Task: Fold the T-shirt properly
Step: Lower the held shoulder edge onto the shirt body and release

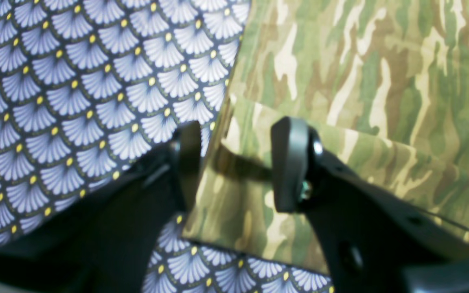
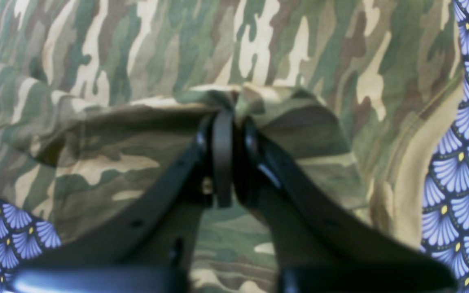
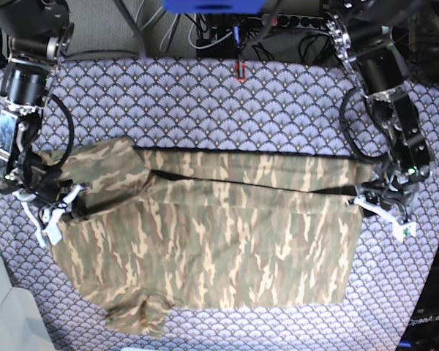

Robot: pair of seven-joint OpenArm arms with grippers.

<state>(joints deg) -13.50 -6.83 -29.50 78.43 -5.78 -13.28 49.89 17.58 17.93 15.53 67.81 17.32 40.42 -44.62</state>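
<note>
The camouflage T-shirt point(image 3: 205, 234) lies spread across the middle of the desk, on the purple fan-patterned tablecloth point(image 3: 205, 110); its upper edge is folded down over the body, leaving a long dark crease line from side to side, and one sleeve point(image 3: 135, 316) sits bunched at the lower edge in the base view.

The left claw point(image 1: 236, 165) is at the shirt's folded corner (the right side of the base view); its two black fingers point(image 1: 289, 162) stand spread apart, with the cloth's edge lying between them and touching neither pad as far as the wrist view shows; the corner rests flat, half on the tablecloth.

The right claw point(image 2: 230, 156) is at the opposite end of the shirt, over the folded flap; its fingers are drawn nearly together and pinch a small peak of camouflage cloth, which puckers upward at the tips; the fabric around that pinch is lifted into a loose ridge, with shadow beneath it; the tablecloth shows at both edges of that view.
</note>
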